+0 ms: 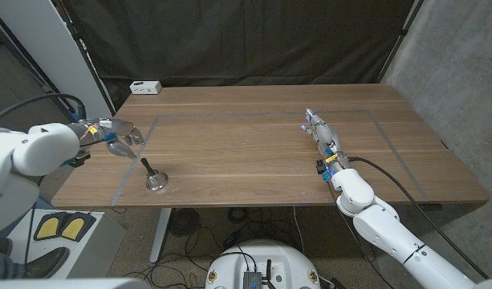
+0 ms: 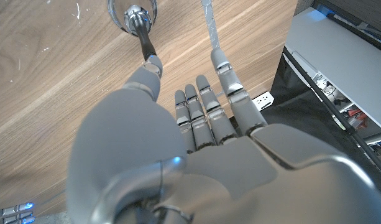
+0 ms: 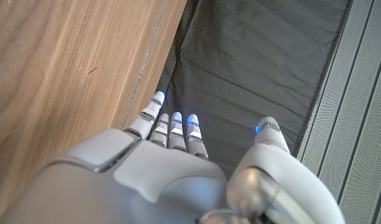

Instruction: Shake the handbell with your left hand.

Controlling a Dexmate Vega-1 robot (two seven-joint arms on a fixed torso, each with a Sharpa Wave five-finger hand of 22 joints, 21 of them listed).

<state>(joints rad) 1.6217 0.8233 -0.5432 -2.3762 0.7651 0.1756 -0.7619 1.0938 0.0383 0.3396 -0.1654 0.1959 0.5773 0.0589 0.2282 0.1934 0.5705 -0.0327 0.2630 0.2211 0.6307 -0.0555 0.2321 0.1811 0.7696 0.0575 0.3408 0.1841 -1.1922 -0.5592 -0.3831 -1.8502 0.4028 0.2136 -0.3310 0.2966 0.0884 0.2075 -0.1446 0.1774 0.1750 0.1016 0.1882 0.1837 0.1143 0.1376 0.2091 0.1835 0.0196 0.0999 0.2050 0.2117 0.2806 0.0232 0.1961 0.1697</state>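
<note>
Where the wooden table (image 1: pixel 254 152) nears its front left corner, a small silver metal handbell with a thin dark handle (image 1: pixel 154 177) stands upright on its mouth, shiny dome at the base and the handle tilting slightly up and left. It sits just right of a pale tape line (image 1: pixel 133 164) that runs back from the near edge, with bare wood open to its right and behind it. Just beyond and left of the bell, the left hand (image 1: pixel 121 136) hovers over the table's left edge, empty, its fingers (image 2: pixel 206 112) spread and reaching toward the handle; in the left wrist view the thumb tip lies close by the handle's end, though contact cannot be told. Over on the right half, the right hand (image 1: pixel 322 138) hovers on its edge above the wood, fingers straight and together, holding nothing, well apart from the bell. Farther back, a small white box (image 1: pixel 145 87) rests at the far left corner. Behind the table hangs a black curtain (image 1: pixel 246 40), with a grey wall (image 1: pixel 450 72) on the right.
</note>
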